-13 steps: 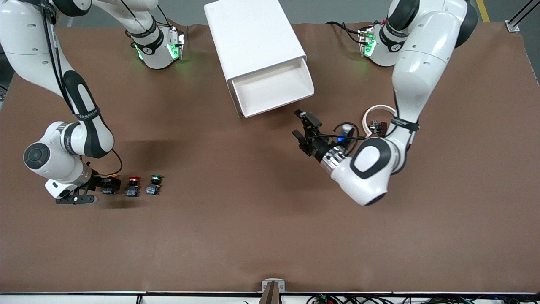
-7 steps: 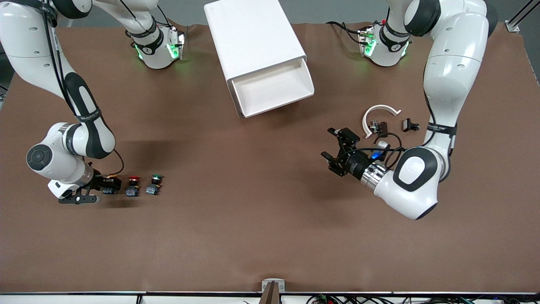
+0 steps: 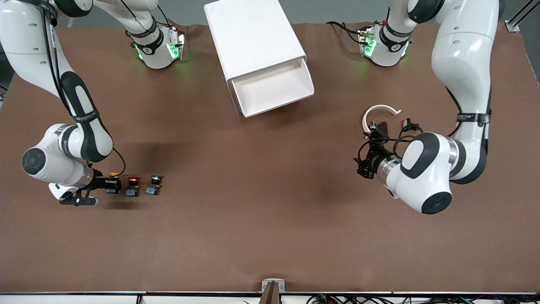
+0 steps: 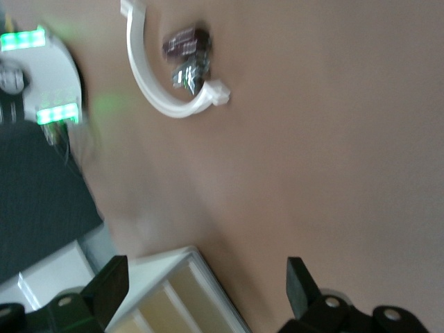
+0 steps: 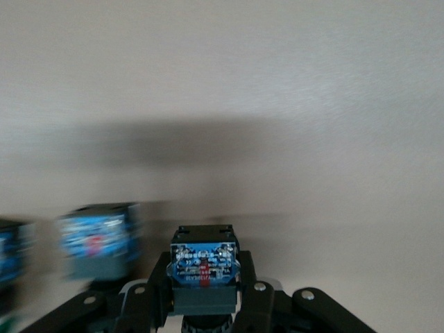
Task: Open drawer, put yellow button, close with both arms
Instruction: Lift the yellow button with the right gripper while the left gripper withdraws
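The cabinet (image 3: 253,38) lies at the table's back with its top drawer (image 3: 274,90) pulled out and nothing in it. The yellow button (image 3: 113,175) is at the right arm's end of the table, first in a row of three. My right gripper (image 3: 107,184) is shut on it; in the right wrist view the black fingers (image 5: 253,291) clamp its blue-grey base (image 5: 205,267). I cannot tell whether it is lifted. My left gripper (image 3: 363,158) hangs open over bare table beside a white ring. In the left wrist view my left gripper (image 4: 205,277) holds nothing and the cabinet's (image 4: 166,284) corner shows.
A red button (image 3: 133,185) and a green button (image 3: 154,185) stand right beside the yellow one. A white C-shaped ring (image 3: 379,112) and small dark parts (image 3: 382,126) lie at the left arm's end of the table, close to the left gripper.
My right gripper has closed on the yellow button. My left arm has drawn back from in front of the drawer toward its own end of the table, still open.
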Controlling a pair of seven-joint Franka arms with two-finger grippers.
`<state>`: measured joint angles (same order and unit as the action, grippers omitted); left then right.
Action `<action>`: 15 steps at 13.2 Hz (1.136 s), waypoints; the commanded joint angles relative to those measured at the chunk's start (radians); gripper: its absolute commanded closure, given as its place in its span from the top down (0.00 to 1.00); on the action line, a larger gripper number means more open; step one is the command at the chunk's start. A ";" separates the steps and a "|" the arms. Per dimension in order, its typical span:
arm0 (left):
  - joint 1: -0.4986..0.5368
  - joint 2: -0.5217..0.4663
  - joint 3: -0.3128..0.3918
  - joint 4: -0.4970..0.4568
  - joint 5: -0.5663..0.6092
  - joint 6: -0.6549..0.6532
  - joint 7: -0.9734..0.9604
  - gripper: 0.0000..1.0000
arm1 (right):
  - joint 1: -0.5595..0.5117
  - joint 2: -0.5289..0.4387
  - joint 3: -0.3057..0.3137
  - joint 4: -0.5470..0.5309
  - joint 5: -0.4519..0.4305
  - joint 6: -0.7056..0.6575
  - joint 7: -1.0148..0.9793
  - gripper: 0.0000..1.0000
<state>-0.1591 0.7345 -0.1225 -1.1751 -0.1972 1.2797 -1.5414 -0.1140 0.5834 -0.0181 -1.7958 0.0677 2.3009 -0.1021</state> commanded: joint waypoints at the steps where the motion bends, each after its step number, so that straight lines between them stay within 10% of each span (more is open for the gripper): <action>1: -0.020 -0.081 0.007 -0.015 0.186 0.001 0.252 1.00 | 0.074 -0.108 0.004 0.102 0.017 -0.297 0.198 0.00; 7: 0.003 -0.173 0.014 -0.017 0.354 0.029 0.627 1.00 | 0.301 -0.333 0.006 0.121 0.126 -0.581 0.673 0.00; 15: 0.101 -0.388 0.009 -0.037 0.344 0.092 1.090 1.00 | 0.739 -0.482 0.006 0.183 0.116 -0.604 1.348 0.00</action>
<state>-0.0792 0.4023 -0.1040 -1.1699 0.1444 1.3562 -0.5720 0.5261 0.1151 0.0029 -1.6382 0.1805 1.7026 1.1043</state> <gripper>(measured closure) 0.000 0.590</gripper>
